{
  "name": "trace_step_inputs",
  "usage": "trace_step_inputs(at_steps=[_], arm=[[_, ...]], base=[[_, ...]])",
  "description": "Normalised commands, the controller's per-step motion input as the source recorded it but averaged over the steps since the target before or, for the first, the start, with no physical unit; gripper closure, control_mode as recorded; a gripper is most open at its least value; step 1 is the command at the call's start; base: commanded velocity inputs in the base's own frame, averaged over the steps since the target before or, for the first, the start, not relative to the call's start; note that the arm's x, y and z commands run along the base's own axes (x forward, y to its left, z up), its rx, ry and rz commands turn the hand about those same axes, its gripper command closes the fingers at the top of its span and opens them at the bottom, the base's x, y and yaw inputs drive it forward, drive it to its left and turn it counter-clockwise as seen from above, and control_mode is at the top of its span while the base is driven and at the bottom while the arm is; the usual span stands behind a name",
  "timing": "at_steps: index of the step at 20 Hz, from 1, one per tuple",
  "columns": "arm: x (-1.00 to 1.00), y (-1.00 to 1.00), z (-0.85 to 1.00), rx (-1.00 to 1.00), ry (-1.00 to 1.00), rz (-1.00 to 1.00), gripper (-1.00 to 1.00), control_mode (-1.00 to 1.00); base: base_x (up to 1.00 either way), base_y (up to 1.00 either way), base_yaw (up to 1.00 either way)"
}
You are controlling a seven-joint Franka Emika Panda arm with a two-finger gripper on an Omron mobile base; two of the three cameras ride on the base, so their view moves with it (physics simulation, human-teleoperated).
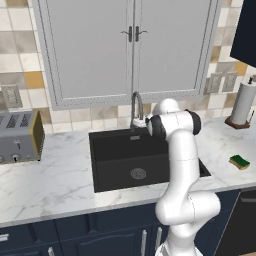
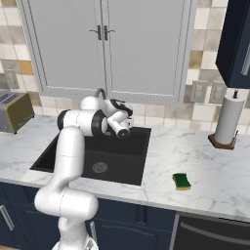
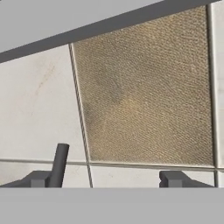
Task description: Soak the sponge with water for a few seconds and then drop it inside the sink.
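- Gripper (image 3: 111, 177) stands with its fingers spread and nothing between them; it points at the wall tiles (image 3: 144, 96) behind the sink, up near the faucet (image 1: 136, 107).
- Just by the left finger a thin dark rod rises; I judge it is the faucet handle, but I cannot be sure.
- Nearest the base, the arm (image 1: 182, 165) bends over the near edge of the counter (image 1: 50, 175) and reaches across the sink (image 1: 115, 165) to its far side.
- Sponge (image 2: 182, 180) lies flat on the counter to the right of the sink, well apart from the gripper, green layer up.
- No water runs from the spout, so I judge the step in hand is to turn the faucet on.
- To do it well, the fingers should come beside the handle and push it gently sideways, without hitting the spout.
- After that the arm must travel right and down to the sponge, and take it across its short sides.
- Far right, a paper towel roll (image 2: 229, 119) stands by the wall; far left, a toaster (image 1: 20, 136).
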Motion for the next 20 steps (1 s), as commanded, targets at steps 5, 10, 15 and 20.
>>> trace_step_inputs(at_steps=[5,10,15,20], arm=[[0.2,-0.27,-0.37,0.0,0.0,-0.02,-1.0,-1.0],[0.22,-0.29,-0.36,0.0,0.0,-0.02,-1.0,-1.0],[0.19,-0.34,-0.41,0.0,0.01,-0.03,-1.0,-1.0],[0.18,-0.37,-0.44,0.0,0.02,-0.02,-1.0,-1.0]], base=[[0.0,0.0,0.0],[0.0,0.0,0.0],[0.0,0.0,0.0],[0.0,0.0,0.0]])
